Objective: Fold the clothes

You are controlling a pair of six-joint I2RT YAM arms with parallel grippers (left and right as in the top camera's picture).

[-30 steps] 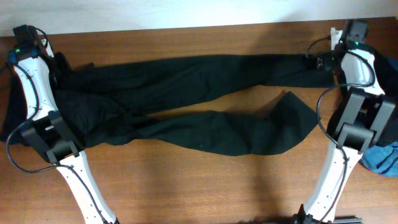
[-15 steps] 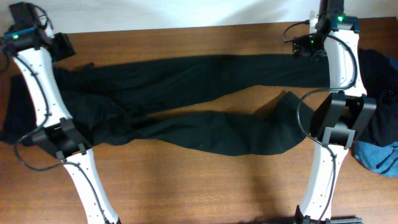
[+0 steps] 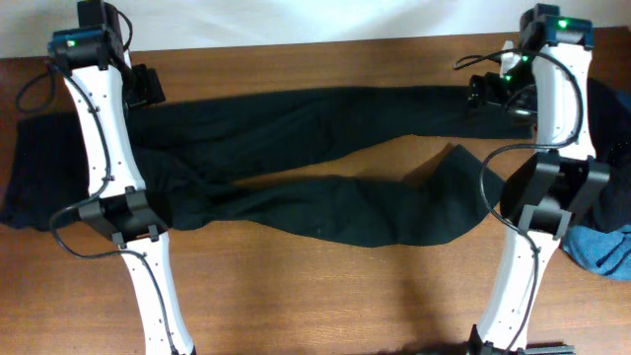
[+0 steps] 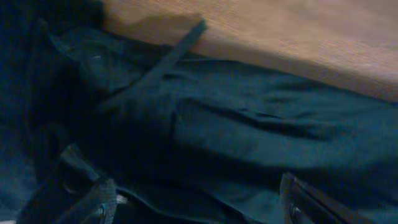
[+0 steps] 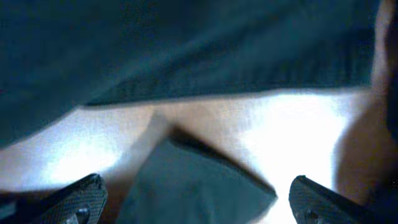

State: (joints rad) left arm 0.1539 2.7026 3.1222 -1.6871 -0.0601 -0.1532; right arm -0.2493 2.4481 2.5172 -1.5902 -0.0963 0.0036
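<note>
The long black trousers (image 3: 296, 158) lie spread across the table, waist at the left and both legs running right. My left gripper (image 3: 148, 87) hovers over the waist end. In the left wrist view its fingers (image 4: 93, 200) stand wide apart above creased black fabric (image 4: 249, 124), gripping nothing. My right gripper (image 3: 488, 94) hangs by the end of the upper leg. The right wrist view shows it (image 5: 199, 205) open, with the corner of a trouser leg (image 5: 193, 180) below the gap and another band of black cloth (image 5: 186, 43) beyond. A blue piece (image 3: 603, 248) lies at the right edge.
More black cloth lies at the far left (image 3: 39, 168) and behind the right arm (image 3: 606, 108). Both arm bases stand at the front (image 3: 148, 286) (image 3: 518, 286). Bare brown table (image 3: 325, 286) shows along the front, and the table's back edge meets a white wall.
My left arm has swung right from the table's left corner to the waist end, its jaws opening wider. The right gripper rose and moved across near the upper leg's end and stayed open.
</note>
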